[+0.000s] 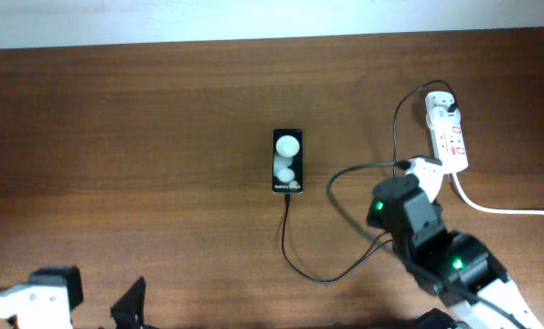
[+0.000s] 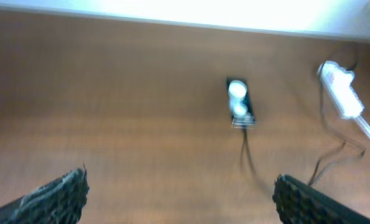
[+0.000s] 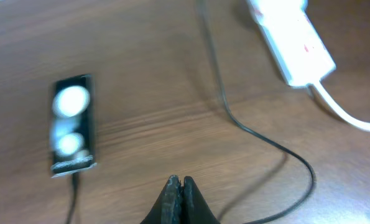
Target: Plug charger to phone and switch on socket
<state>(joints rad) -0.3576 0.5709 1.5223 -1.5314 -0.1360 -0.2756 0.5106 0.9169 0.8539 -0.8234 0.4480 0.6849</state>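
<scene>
Phone (image 1: 288,161) laid flat mid-desk (image 1: 144,119), charger (image 1: 284,239) seemingly seated at its lettered end and looped across to socket (image 1: 448,137), so right pincer (image 3: 180,185) poised near that strip, pinched shut and empty, likely for pressing a switch; left pincer (image 2: 181,199) gaped wide, holding nothing.

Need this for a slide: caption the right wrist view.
Shut right claw hovers near the phone, whose end the charger cable reaches; socket at upper right.
</scene>
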